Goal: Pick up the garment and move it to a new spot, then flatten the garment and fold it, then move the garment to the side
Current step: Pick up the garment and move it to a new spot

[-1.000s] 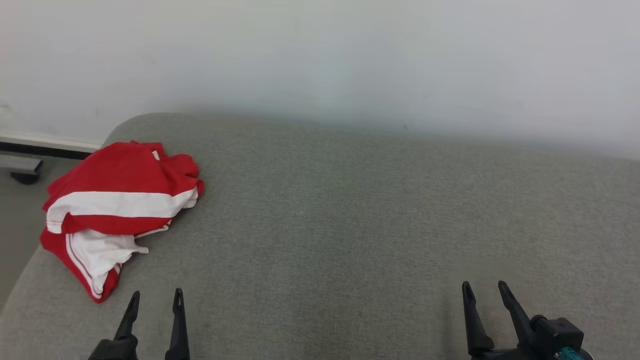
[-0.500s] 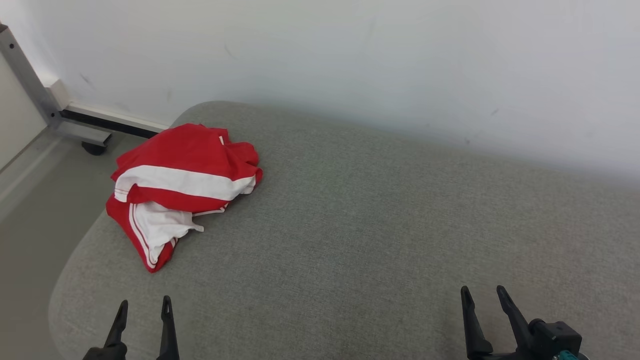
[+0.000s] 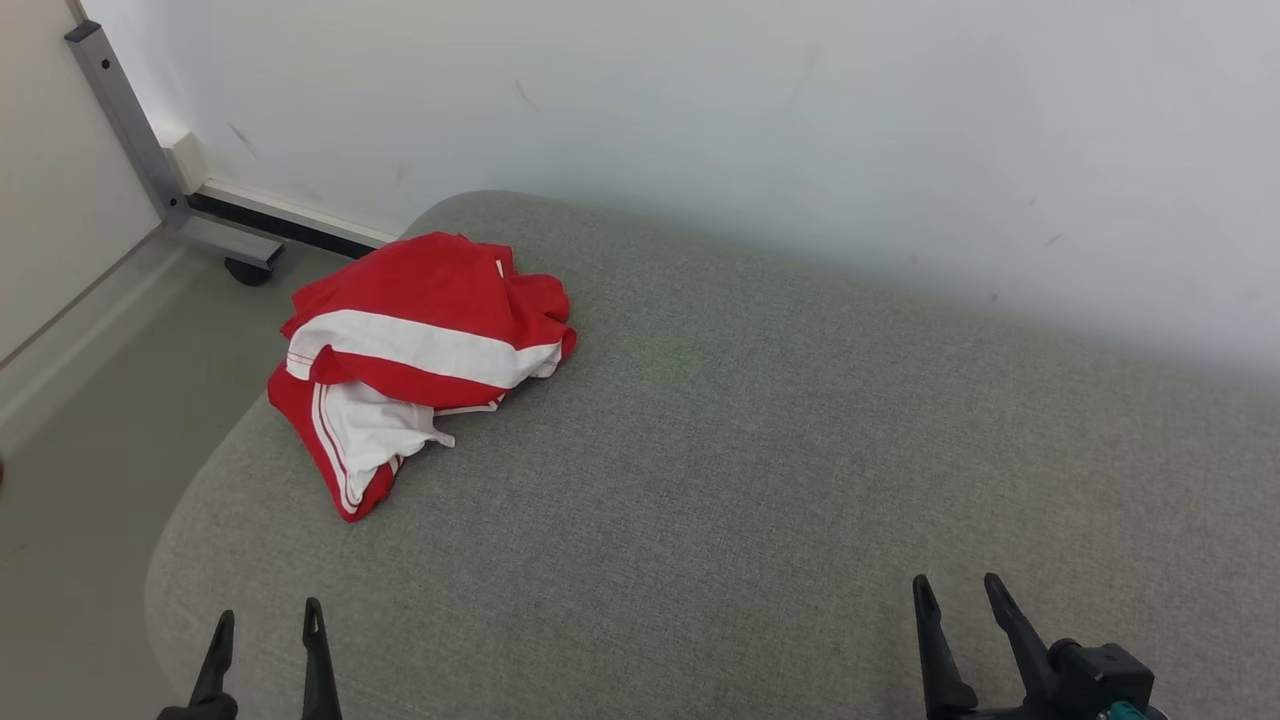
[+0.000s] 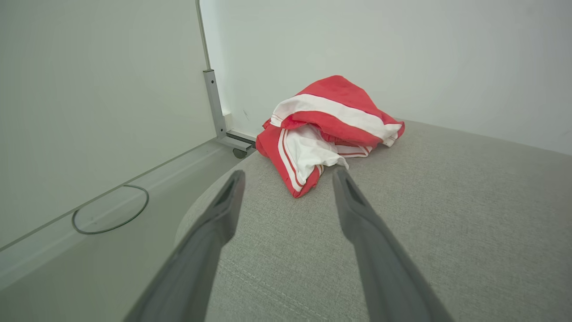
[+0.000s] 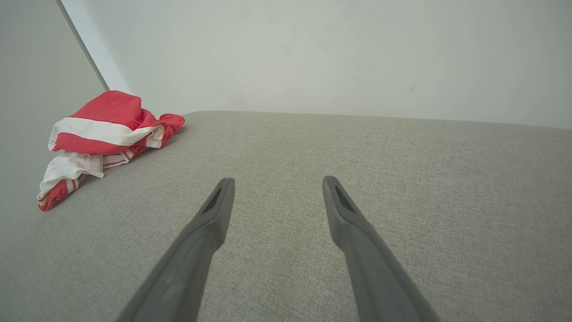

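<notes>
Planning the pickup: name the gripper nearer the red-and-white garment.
The left gripper, at the garment's end of the cushion; the right gripper sits far across at the head view's lower right.

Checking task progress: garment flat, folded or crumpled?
Crumpled: the red-and-white garment sits in a bunched heap, layers overlapping unevenly, at the left end of the gray cushion.

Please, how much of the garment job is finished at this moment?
Done: nothing that can be seen. The red and white garment lies crumpled near the far left corner of the grey cushion.
In hand: nothing is gripped. The left gripper and right gripper are both open and apart from the cloth, and the left one points toward it.
Left: pick it up, move it, flatten it, fold it, set it aside.
</notes>
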